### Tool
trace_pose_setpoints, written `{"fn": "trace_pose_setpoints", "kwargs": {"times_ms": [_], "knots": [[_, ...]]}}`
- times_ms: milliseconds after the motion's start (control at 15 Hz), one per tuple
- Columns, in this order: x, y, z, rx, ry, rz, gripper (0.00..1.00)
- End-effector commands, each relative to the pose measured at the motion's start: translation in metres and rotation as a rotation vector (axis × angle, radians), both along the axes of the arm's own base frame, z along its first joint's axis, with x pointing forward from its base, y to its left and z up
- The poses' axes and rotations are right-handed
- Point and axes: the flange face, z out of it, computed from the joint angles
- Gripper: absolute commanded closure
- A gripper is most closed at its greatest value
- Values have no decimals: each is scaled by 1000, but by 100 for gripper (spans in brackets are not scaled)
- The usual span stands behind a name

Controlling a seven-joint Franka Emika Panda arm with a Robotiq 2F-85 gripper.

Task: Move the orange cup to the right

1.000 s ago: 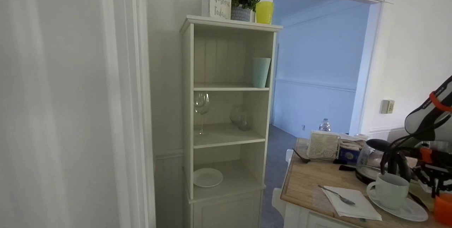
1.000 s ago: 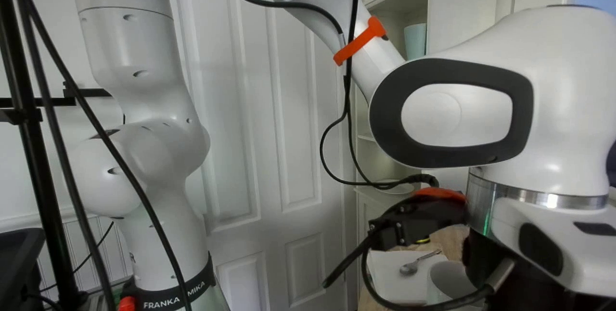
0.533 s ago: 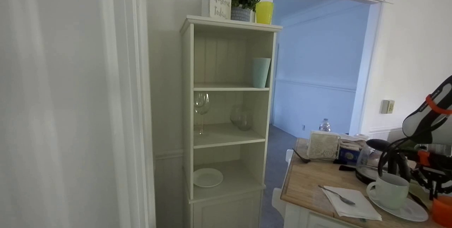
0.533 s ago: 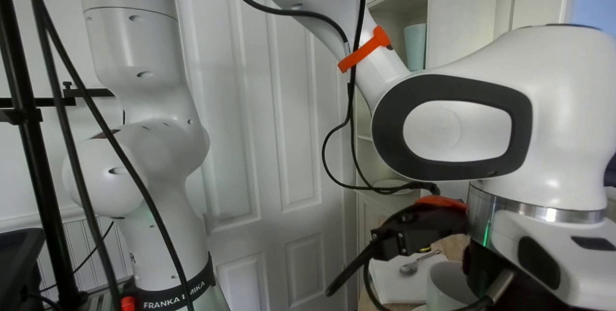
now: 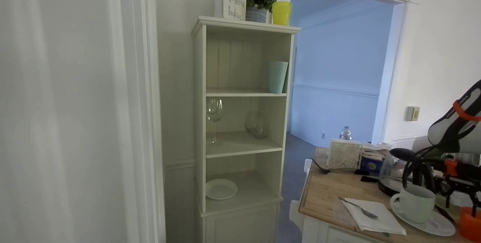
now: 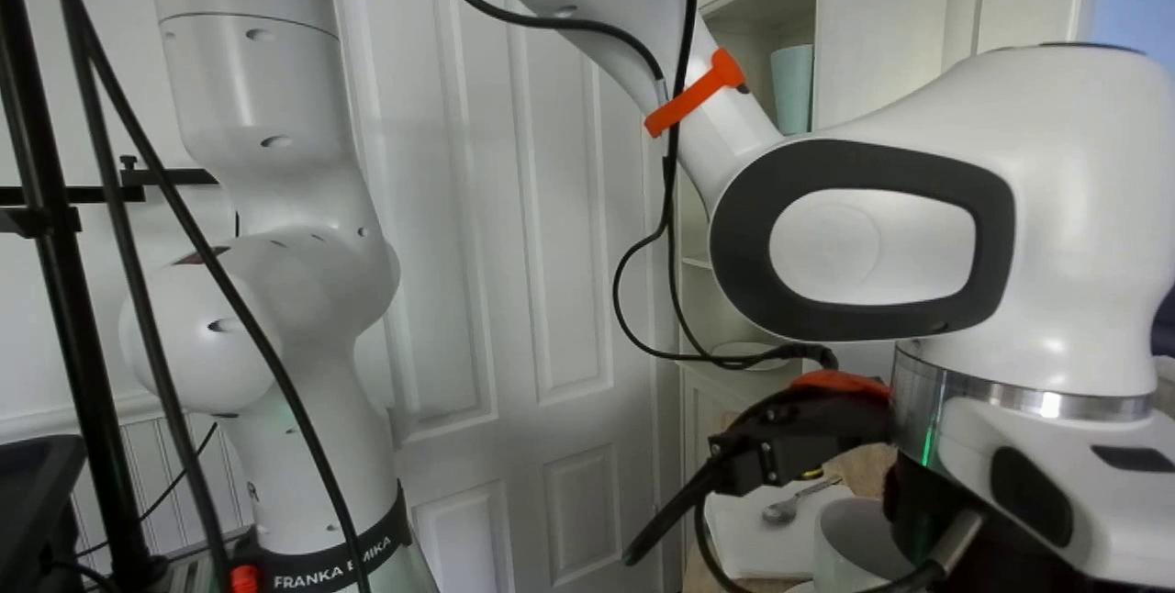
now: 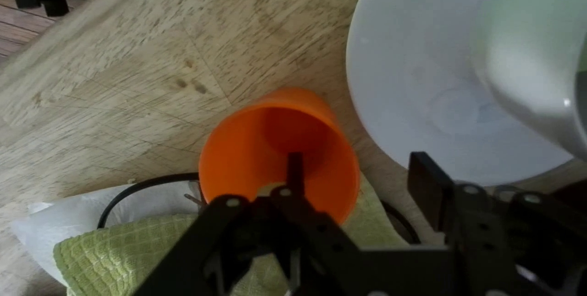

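Since the tool (image 7: pixel 357 172) has just let go of the orange cup's rim, its fingers (image 7: pixel 425 186) stand apart, one over or inside the mouth, the other outside, toward the saucer (image 7: pixel 399 71) carrying the white mug (image 7: pixel 532 67). The cup stands upright on the tabletop (image 7: pixel 151 99), near the saucer; whether partly on the green cloth (image 7: pixel 124 245), I cannot tell. It looks plain and bright orange, darker inside.

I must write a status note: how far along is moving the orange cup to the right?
Looks done: the reach, the grip and the move right, as the gripper is letting go of the orange cup. In hand: letting go of the cup; the gripper is open, one finger over or in the cup's mouth, the other outside, toward the saucer. Remaining: moving the gripper clear; the cup stands ungripped.
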Motion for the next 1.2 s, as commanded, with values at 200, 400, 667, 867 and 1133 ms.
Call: {"fn": "trace_pose_setpoints", "kwargs": {"times_ms": [200,400,667,867,1133], "knots": [[-16,13,56,-20,-36,181,0],[-20,25,87,-9,-60,342,0],[-27,51,119,7,-91,554,0],[-32,70,135,-32,-132,704,0],[-27,67,141,-48,-144,747,0]]}}
